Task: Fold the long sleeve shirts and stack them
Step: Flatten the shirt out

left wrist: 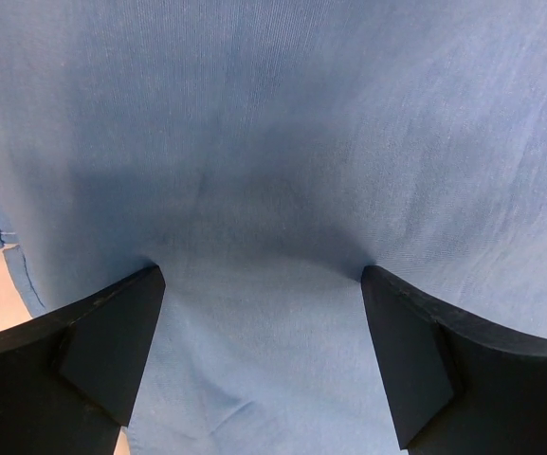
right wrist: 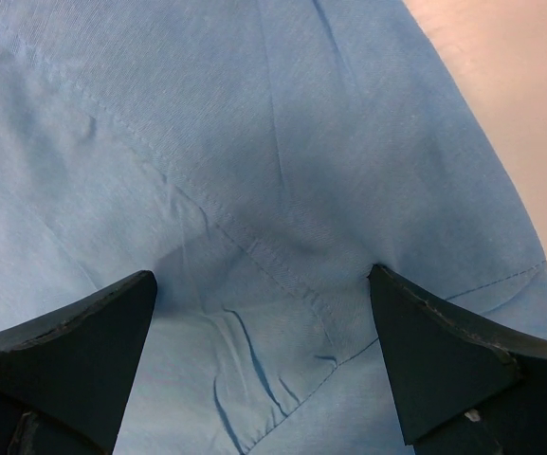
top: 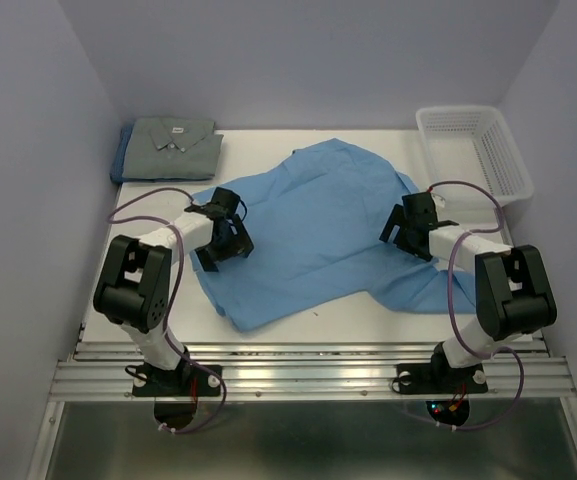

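A light blue shirt (top: 318, 225) lies spread out across the middle of the table. My left gripper (top: 230, 240) is open, with its fingertips down on the shirt's left part; cloth (left wrist: 273, 142) fills the left wrist view between the fingers (left wrist: 112, 351). My right gripper (top: 400, 232) is open, with its tips on the shirt's right part, over a seam and hem (right wrist: 282, 256) close to the cloth's edge. A folded grey shirt (top: 175, 143) with a white neck label lies at the back left on a darker blue shirt (top: 120, 162).
A white plastic mesh basket (top: 473, 148) stands at the back right. Bare table (top: 348, 325) shows in front of the shirt, and also in the right wrist view (right wrist: 510, 85). Walls close in on the left, back and right.
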Robot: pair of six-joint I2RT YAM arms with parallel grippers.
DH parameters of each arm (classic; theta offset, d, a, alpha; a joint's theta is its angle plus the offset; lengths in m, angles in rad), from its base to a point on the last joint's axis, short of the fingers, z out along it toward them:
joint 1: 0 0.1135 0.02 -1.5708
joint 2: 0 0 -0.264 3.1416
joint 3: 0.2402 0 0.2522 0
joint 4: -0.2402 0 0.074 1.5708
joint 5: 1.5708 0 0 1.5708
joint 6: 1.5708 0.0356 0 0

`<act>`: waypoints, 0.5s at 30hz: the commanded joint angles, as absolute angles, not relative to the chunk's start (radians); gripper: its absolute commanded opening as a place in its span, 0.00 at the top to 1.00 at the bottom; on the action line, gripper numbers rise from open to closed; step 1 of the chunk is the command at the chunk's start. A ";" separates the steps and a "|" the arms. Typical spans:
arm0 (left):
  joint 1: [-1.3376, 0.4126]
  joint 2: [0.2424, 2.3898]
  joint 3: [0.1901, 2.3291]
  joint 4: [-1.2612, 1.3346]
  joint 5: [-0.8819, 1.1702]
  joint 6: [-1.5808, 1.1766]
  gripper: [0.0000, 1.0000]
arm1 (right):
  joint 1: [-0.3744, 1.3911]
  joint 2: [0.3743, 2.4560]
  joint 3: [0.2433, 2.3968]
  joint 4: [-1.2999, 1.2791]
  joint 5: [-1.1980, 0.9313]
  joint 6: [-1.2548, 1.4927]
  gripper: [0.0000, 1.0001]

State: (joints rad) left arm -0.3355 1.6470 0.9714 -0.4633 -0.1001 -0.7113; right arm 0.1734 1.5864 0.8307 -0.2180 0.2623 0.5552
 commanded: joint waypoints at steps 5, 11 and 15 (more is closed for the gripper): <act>-0.331 1.880 1.262 -0.379 -0.092 -0.543 0.01 | 0.161 1.591 0.824 -0.316 0.344 0.588 0.00; -0.331 1.956 1.534 -0.455 -0.117 -0.483 0.01 | 0.161 1.528 0.877 -0.278 0.226 0.485 0.00; -0.331 1.838 1.508 -0.466 -0.143 -0.502 0.01 | 0.173 1.438 0.897 -0.238 0.153 0.408 0.00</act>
State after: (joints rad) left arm -0.3355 1.9831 1.4971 -0.4324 -0.1055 -0.5205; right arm 0.1696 1.5349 0.8410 -0.2802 0.2226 0.4908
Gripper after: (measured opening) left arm 0.985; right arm 0.998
